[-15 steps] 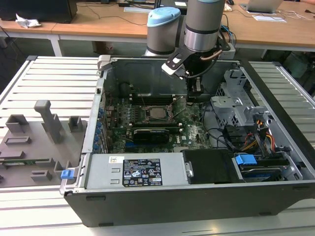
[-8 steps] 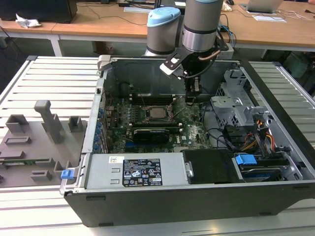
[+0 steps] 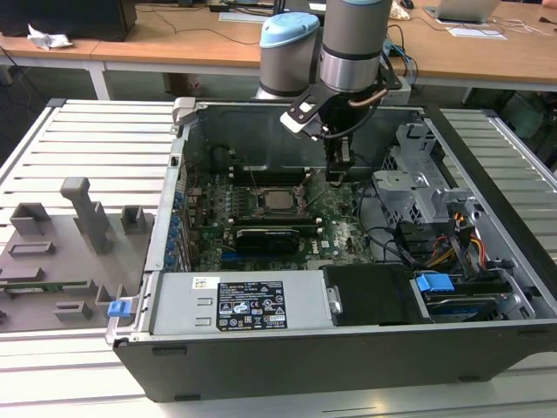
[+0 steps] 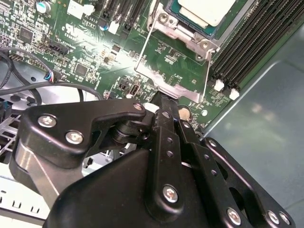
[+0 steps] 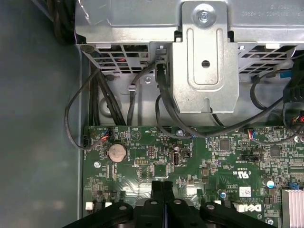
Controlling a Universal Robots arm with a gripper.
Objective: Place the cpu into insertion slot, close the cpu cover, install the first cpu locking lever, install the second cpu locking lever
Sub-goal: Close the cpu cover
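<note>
Cpu (image 4: 209, 8) seated in socket on green board (image 4: 95, 42), cpu cover (image 4: 183, 31) still open. Gripper (image 4: 162, 99), fingers together, empty, at cover's edge. Locking levers (image 4: 207, 71): latching unclear.

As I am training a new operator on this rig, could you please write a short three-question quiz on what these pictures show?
1. True or false: the cpu is already on the motherboard.
2. The fingers of the claw are: A) wide open, B) shut together, C) half open.
3. Fill in: in the first wrist view, the round silver part on the green board near the claw is a coin-cell ____.

Key: 1 true; 2 B; 3 battery.
</note>
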